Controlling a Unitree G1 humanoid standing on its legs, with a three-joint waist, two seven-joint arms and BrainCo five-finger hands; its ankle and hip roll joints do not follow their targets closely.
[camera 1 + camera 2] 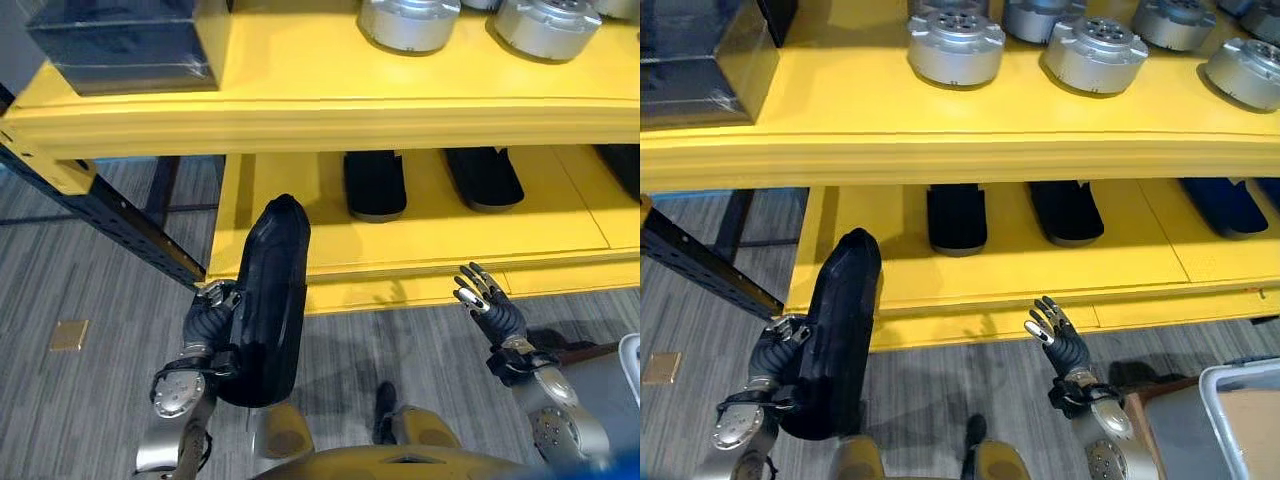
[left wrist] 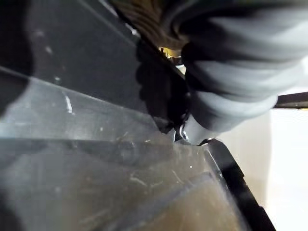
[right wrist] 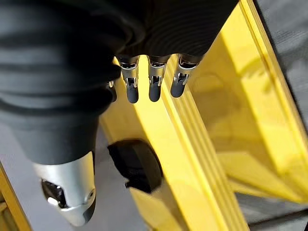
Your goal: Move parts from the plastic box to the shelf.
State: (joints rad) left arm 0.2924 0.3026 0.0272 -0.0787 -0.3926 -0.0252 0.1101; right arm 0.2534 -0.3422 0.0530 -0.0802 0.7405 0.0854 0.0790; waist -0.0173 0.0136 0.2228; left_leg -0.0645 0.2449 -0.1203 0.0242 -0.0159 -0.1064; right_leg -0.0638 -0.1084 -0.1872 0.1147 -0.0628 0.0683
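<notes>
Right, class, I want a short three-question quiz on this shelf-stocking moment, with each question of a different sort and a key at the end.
1. True or false: the left hand is curled round a long black part, held with its far end pointing towards the lower shelf.
2. Multiple choice: the right hand is A) gripping a silver part, B) open and holding nothing, C) resting on the upper shelf.
3. Fill in: the round silver parts sit on the ______ yellow shelf.

Key: 1 true; 2 B; 3 upper.
</notes>
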